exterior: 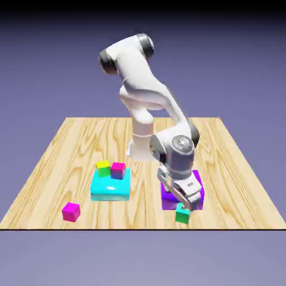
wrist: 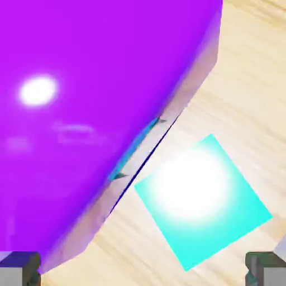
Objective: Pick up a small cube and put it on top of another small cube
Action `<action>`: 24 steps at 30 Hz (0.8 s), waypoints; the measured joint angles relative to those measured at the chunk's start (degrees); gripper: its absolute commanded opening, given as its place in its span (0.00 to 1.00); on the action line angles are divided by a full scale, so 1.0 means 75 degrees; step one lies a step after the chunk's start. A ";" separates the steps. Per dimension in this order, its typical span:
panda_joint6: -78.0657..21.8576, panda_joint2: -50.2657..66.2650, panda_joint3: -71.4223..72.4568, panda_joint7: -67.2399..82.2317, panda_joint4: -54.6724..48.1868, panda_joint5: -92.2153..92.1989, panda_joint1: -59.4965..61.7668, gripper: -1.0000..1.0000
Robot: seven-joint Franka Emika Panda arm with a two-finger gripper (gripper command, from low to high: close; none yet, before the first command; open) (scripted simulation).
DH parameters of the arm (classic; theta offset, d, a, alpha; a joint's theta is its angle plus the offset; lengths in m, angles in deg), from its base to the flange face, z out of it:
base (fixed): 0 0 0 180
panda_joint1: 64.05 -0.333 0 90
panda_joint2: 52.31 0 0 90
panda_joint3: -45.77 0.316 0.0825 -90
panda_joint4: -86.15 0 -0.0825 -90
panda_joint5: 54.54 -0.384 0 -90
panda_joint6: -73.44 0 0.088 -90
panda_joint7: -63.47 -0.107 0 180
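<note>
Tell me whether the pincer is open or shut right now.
Open: in the hand view the pincer's two finger tips stand wide apart, and the small green cube shows beyond them, ungripped.

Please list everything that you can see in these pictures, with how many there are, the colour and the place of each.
Table: one, light wood, under everything.
Large block: one, cyan, exterior view's left half.
Large block: one, purple, exterior view's right half.
Small cube: one, yellow-green, on the cyan block.
Small cube: one, magenta, beside it on the cyan block.
Small cube: one, magenta, on the table, exterior view's near left.
Small cube: one, teal-green, on the table beside the purple block.
Arm: one, white with dark joints, reaching over the table.
Fingers: two, grey, open.
</note>
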 measured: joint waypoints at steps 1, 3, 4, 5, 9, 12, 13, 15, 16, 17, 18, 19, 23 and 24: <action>-0.0162 0.0231 0.0162 0.0332 -0.0135 0.0088 0.0117 0.50; -0.0485 0.0692 0.0487 0.0997 -0.0404 0.0263 0.0352 0.50; -0.0647 0.0923 0.0649 0.1329 -0.0539 0.0350 0.0469 0.50; -0.0809 0.1154 0.0811 0.1661 -0.0673 0.0438 0.0586 0.50; -0.1419 0.2025 0.1424 0.2915 -0.1182 0.0768 0.1029 0.50; -0.0756 0.2460 0.0901 0.2726 -0.0982 0.1212 0.0732 0.50; -0.0477 0.2643 0.0681 0.2646 -0.0898 0.1398 0.0608 0.00; -0.0480 0.2643 0.0680 0.2642 -0.0898 0.1405 0.0608 0.00; -0.0814 0.2426 0.0942 0.2735 -0.0998 0.1189 0.0756 0.00; -0.1146 0.2208 0.1203 0.2830 -0.1098 0.0967 0.0904 0.00; -0.1477 0.2065 0.1458 0.2955 -0.1194 0.0837 0.1062 0.00; -0.1799 0.2303 0.1671 0.3231 -0.1274 0.1166 0.1272 0.00; -0.3084 0.3262 0.2525 0.4340 -0.1590 0.2495 0.2110 0.00; -0.3405 0.3502 0.2739 0.4617 -0.1669 0.2828 0.2320 0.00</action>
